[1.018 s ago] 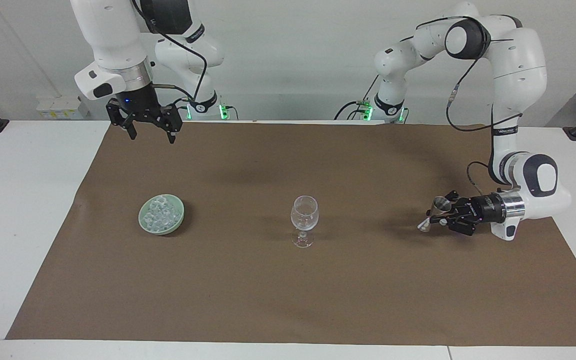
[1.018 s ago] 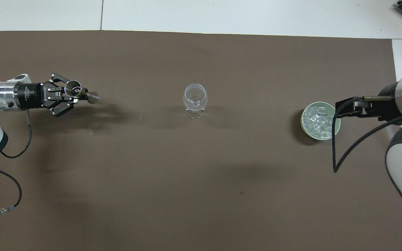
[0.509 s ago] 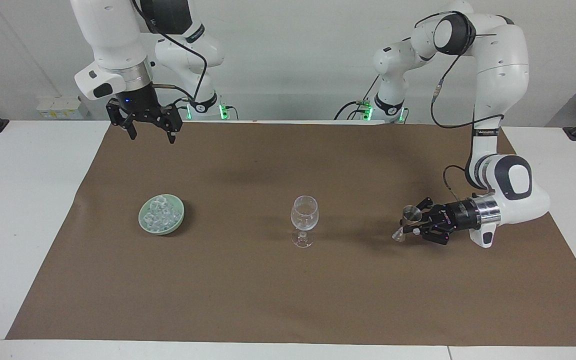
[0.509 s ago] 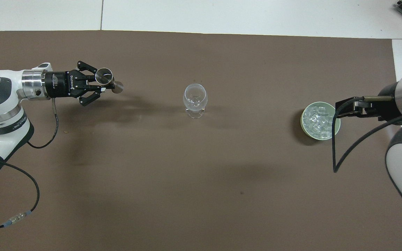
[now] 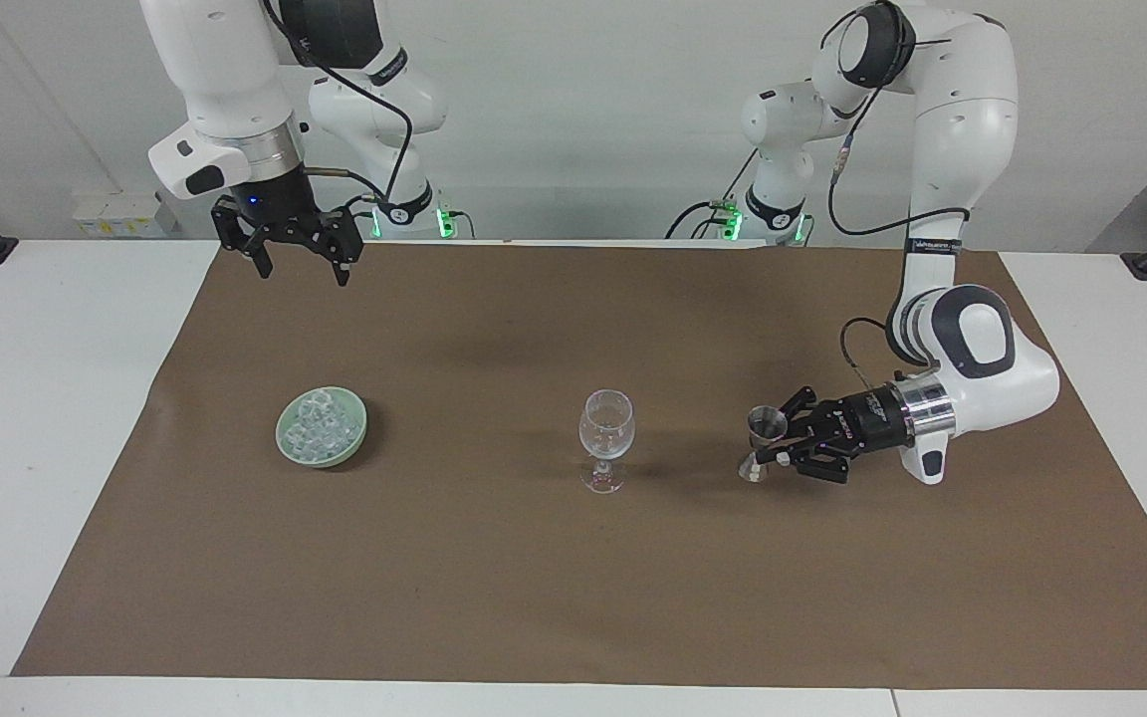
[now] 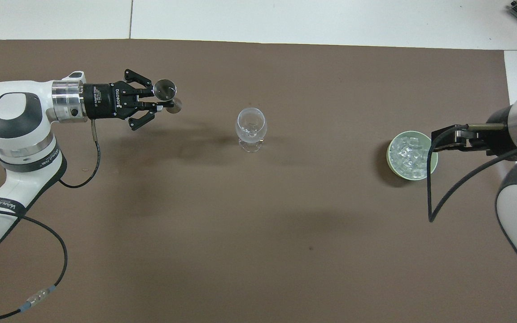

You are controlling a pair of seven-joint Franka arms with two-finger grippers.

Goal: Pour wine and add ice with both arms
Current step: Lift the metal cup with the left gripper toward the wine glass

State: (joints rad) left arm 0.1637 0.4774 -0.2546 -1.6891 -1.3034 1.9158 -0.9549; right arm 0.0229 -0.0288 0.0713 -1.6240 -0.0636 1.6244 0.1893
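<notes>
Ice (image 5: 318, 425), heaped in a green bowl (image 5: 355, 441) toward the right arm's edge of the tabletop (image 5: 494, 588), looks slippery; pinch one cube across flat faces. Right tool (image 5: 298, 267) waits wide over the robots' edge; left tool (image 5: 771, 444) grips a metal jigger (image 5: 764, 426).

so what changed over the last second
The left gripper, shut on the metal jigger, carried it over the mat toward the wine glass and is still moving toward it. The right gripper, the glass and the bowl of ice stayed put.

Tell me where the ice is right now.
The ice is heaped in a green bowl on the brown mat, toward the right arm's end, well away from the wine glass.
</notes>
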